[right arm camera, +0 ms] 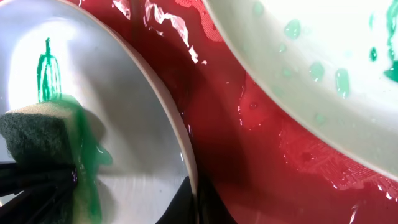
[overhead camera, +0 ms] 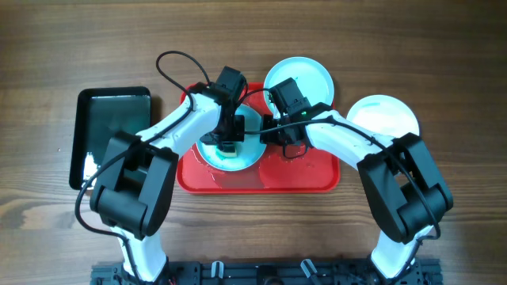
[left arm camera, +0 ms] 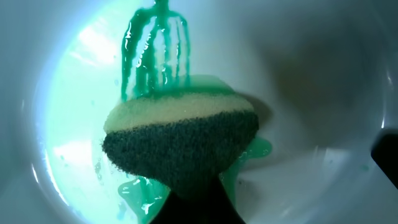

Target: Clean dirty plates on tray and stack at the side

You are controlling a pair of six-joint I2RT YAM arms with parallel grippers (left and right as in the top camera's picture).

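A pale cyan plate point(overhead camera: 252, 150) lies at the left of the red tray point(overhead camera: 309, 178). My left gripper point(overhead camera: 228, 142) is shut on a yellow-and-green sponge point(left arm camera: 180, 140) and presses it onto the plate's point(left arm camera: 311, 93) teal-green smear point(left arm camera: 155, 43). My right gripper point(overhead camera: 274, 131) is shut on this plate's right rim point(right arm camera: 186, 149), which its fingers point(right arm camera: 194, 200) pinch. A second pale cyan plate point(overhead camera: 301, 75) sits at the tray's back edge, and in the right wrist view point(right arm camera: 311, 56) it carries green droplets. A third, whitish plate point(overhead camera: 384, 119) lies on the table to the right of the tray.
A smaller black rectangular tray point(overhead camera: 115, 131) lies on the wooden table to the left of the red tray. The red tray floor point(right arm camera: 249, 124) is wet. Cables loop above both wrists.
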